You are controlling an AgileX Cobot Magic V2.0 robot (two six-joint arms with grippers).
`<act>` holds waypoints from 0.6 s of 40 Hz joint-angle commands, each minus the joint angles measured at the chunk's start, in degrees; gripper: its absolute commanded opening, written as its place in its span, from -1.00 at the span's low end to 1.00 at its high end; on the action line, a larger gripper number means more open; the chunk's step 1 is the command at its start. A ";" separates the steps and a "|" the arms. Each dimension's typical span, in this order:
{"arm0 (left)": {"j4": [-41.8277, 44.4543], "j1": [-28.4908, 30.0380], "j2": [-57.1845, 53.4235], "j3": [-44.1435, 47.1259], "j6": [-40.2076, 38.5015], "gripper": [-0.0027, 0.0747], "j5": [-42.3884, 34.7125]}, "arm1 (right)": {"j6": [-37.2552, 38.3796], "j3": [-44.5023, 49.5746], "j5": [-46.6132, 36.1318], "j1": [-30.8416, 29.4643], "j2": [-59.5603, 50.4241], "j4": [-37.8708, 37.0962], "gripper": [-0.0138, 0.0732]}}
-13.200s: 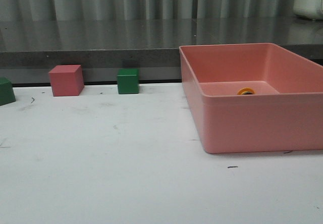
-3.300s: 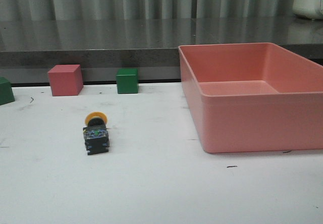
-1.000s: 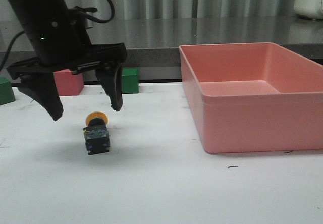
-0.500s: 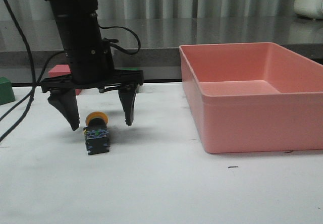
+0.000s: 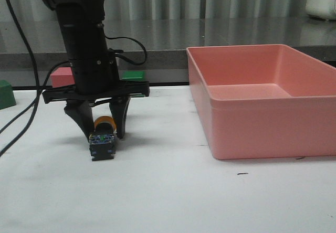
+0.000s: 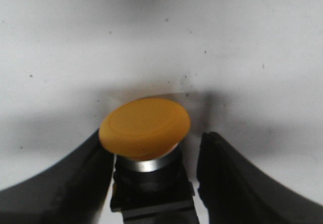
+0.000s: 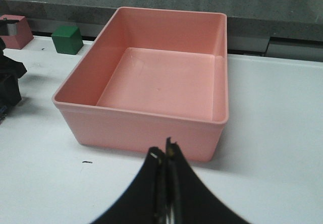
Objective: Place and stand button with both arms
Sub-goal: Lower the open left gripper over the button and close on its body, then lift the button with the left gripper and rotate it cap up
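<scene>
The button (image 5: 102,140) lies on its side on the white table, its yellow-orange cap (image 6: 145,127) pointing away from the front camera and its black blocky base toward it. My left gripper (image 5: 103,133) has come down over the button, open, with one finger on each side. In the left wrist view one finger (image 6: 81,178) touches the cap's edge. The other finger (image 6: 227,173) stands a small gap away from the base. My right gripper (image 7: 165,154) is shut on nothing, hovering over bare table in front of the pink bin. It is out of the front view.
A large pink bin (image 5: 262,130) with nothing in it stands on the right. Along the table's back edge are a pink cube (image 5: 59,76) and a green cube (image 5: 134,75), both partly behind the left arm. Another green cube (image 5: 5,94) sits at the far left.
My left gripper has dropped lower and narrowed its fingers from a wide spread to close beside the button. The button has moved from the pink bin to the table.
</scene>
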 commanded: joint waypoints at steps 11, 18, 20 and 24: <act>0.69 -0.91 -6.51 -1.74 4.37 -0.32 -5.34 | -0.14 -1.38 -4.63 -0.25 0.52 -1.54 -0.85; 4.54 -2.61 -14.02 -0.87 6.00 -0.32 -14.12 | -0.14 -1.38 -4.63 -0.25 0.52 -1.54 -0.85; 5.91 -2.61 -16.17 -0.27 6.00 -0.32 -15.09 | -0.14 -1.38 -4.63 -0.25 0.52 -1.54 -0.85; 11.02 -2.24 -20.20 2.02 6.00 -0.32 -16.68 | -0.14 -1.38 -4.63 -0.25 0.52 -1.54 -0.85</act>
